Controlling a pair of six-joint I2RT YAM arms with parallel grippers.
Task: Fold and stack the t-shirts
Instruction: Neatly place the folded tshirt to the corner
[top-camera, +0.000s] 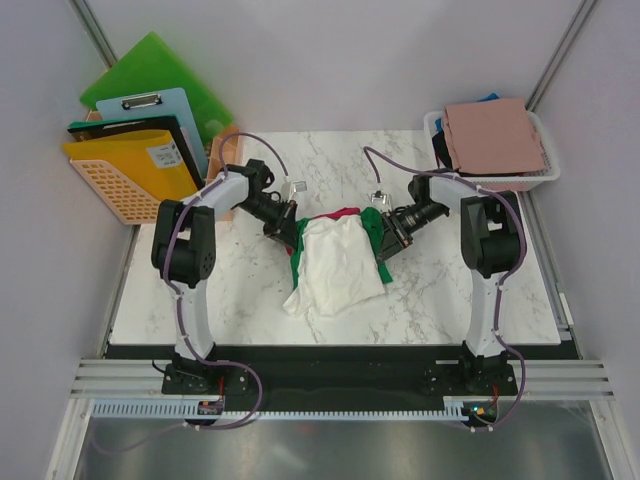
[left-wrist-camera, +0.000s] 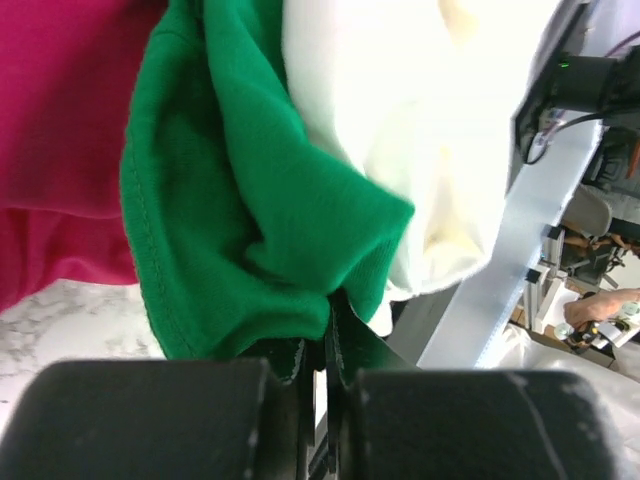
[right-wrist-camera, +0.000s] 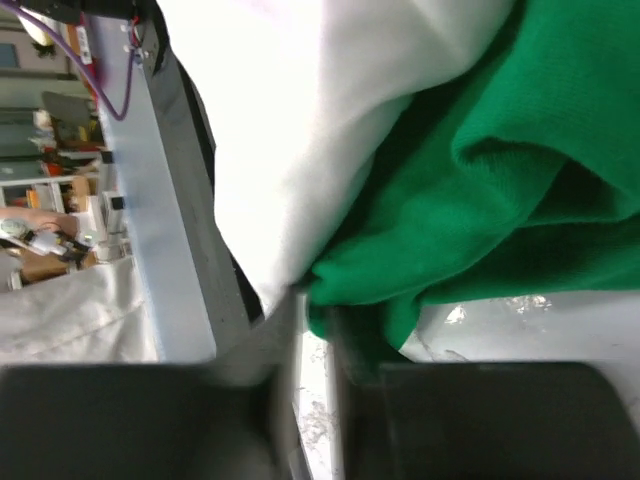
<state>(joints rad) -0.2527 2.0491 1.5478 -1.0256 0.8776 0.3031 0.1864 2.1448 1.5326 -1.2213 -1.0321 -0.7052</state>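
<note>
1. Pinches a fold of the green t-shirt in the left gripper, jaws pressed together on the cloth with barely a slit between.
2. Clamps the opposite side of that green t-shirt in the right gripper, jaws drawn close on the green hem. Meets the edge of the white t-shirt at the same nip; too blurred there to tell whether the white is caught as well.
3. Holds the bundle over the middle of the marble table, strung between the two grippers, both wrists angled inward.
4. Drapes the white t-shirt over the front of the bundle, spreading toward the near edge and covering most of the green.
5. Shows a red t-shirt as a thin strip along the far edge of the bundle, just beside the green.
6. Finds a dusty-pink t-shirt folded flat atop the white mesh basket at the far right corner, with black cloth and blue cloth peeking from under it.
7. Finds at the far left corner an orange basket, with green folder boards and a blue clipboard stacked in and behind it.
</note>
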